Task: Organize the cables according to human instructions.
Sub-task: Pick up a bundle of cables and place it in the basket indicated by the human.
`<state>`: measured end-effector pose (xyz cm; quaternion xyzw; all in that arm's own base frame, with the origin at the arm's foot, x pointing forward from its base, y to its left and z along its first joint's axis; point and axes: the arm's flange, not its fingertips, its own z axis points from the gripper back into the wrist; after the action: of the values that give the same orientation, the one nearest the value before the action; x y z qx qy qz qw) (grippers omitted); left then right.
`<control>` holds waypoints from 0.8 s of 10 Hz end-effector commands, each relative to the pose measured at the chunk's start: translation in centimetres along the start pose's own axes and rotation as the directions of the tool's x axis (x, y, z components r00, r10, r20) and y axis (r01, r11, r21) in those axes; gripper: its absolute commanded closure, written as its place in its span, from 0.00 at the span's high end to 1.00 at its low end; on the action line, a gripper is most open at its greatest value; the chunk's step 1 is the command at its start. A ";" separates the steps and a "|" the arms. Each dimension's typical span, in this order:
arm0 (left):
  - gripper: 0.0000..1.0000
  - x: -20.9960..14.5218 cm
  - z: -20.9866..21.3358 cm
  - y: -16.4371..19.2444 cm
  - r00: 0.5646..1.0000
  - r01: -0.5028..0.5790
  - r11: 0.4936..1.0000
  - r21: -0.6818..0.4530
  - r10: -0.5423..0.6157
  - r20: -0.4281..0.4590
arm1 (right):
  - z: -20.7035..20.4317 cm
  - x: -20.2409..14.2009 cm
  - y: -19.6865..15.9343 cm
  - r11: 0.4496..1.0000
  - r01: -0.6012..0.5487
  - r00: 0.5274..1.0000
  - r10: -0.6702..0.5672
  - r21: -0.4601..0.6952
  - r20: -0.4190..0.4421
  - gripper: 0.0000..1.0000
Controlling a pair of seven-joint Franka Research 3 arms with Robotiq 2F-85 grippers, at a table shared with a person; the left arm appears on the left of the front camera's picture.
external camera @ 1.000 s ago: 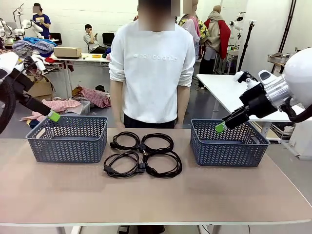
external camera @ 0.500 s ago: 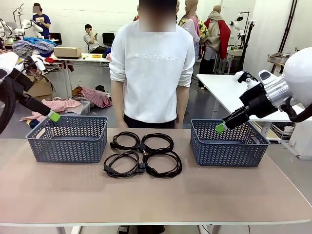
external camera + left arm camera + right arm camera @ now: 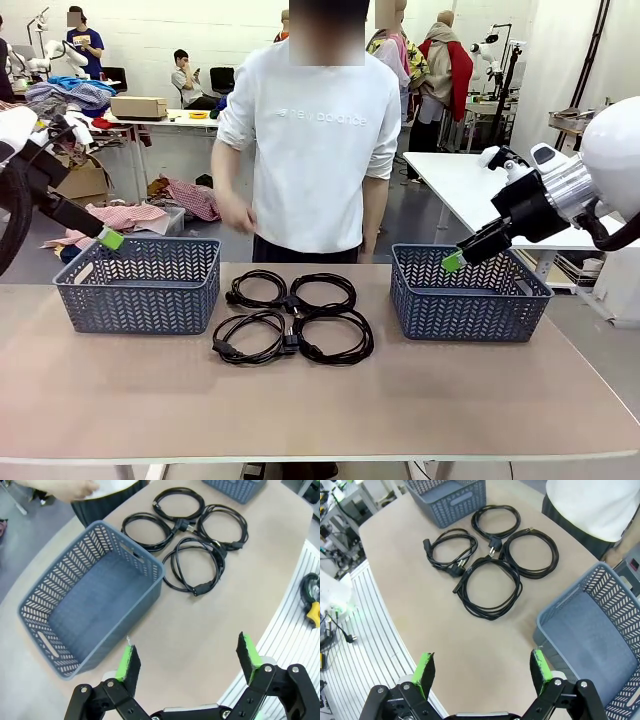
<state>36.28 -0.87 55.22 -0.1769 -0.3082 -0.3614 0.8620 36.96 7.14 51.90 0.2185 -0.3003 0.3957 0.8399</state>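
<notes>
Cables: four black coils lie flat in a two-by-two block on the table. Neighbouring coils touch or nearly touch, and several plug ends meet near the block's middle.
Left basket: grey-blue, with open-weave walls. It stands just beside the cables, on the robot's left of them.
Right basket: the same kind, on the other side of the cables and a little farther off.
Left gripper: it hangs in the air past the left basket's outer end, well apart from the cables. Its green-padded fingers are spread wide, with bare tabletop showing between them.
Right gripper: it hovers up by the right basket, well apart from the cables, fingers likewise spread wide.
Person: in a white sweatshirt, standing at the far edge directly behind the cables.
Person's hand: one hand is lifted at about waist height, blurred, above and behind the cables and clear of them.
</notes>
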 end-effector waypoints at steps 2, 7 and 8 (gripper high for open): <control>1.00 -0.2 0.0 0.2 1.000 0.015 1.000 -0.015 -0.015 0.009 | -0.3 -0.1 -0.2 1.000 -0.016 1.000 0.016 0.020 0.022 1.00; 1.00 -0.2 0.0 0.2 1.000 0.015 1.000 -0.015 -0.015 0.009 | -0.3 -0.1 -0.2 1.000 -0.016 1.000 0.016 0.020 0.022 1.00; 1.00 -0.2 0.0 0.2 1.000 0.015 1.000 -0.015 -0.015 0.009 | -0.3 -0.1 -0.2 1.000 -0.016 1.000 0.016 0.020 0.022 1.00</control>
<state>36.27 -0.85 55.22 -0.1760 -0.3082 -0.3622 0.8619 36.95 7.13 51.89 0.2188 -0.3000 0.3957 0.8400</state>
